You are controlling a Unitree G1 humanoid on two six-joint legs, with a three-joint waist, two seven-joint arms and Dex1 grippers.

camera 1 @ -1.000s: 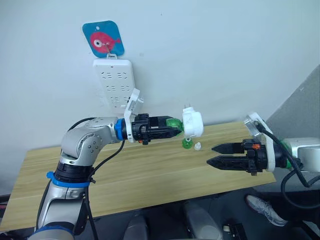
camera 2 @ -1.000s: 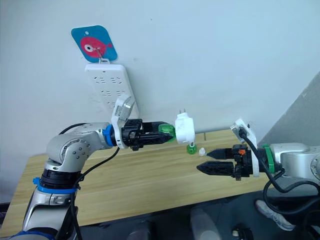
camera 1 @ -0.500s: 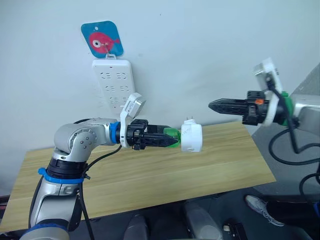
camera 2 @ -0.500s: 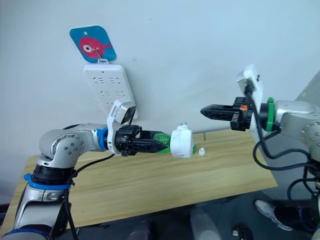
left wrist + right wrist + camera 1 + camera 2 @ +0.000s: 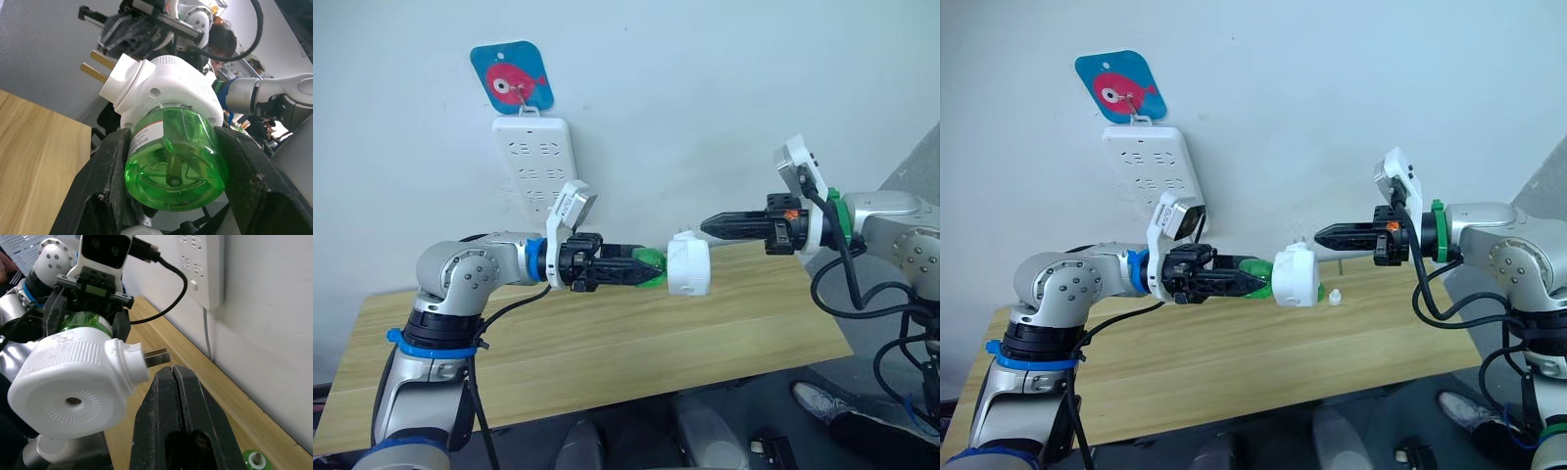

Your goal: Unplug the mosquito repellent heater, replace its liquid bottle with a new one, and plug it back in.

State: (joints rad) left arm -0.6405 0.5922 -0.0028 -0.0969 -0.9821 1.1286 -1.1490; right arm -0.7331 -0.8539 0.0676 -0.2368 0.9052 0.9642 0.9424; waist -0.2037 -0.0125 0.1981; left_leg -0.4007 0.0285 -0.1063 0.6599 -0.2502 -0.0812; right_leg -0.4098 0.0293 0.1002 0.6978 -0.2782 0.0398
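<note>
Robot holds the heater (image 5: 689, 266) in mid-air above a wooden surface (image 5: 607, 352), its green bottle (image 5: 173, 152) attached.

The left end effector (image 5: 651, 269) is clamped on the bottle, arm bent, forearm level, pointing to 3 o'clock. The right end effector (image 5: 707, 225), fingers pressed together, points to 9 o'clock just beside the heater's prongs (image 5: 155, 356). Judged light, rigid, smooth plastic; best gripped around the white body, clear of the prongs. A power strip (image 5: 540, 166) hangs at 11 o'clock.

A long white multi-socket power strip (image 5: 537, 164) hangs upright on the pale wall, just under a blue square hook plaque bearing a pink fish (image 5: 512, 76). Below stands a light wooden worktop (image 5: 607, 352). A small white cap (image 5: 1335, 297) rests near the worktop's back edge.
</note>
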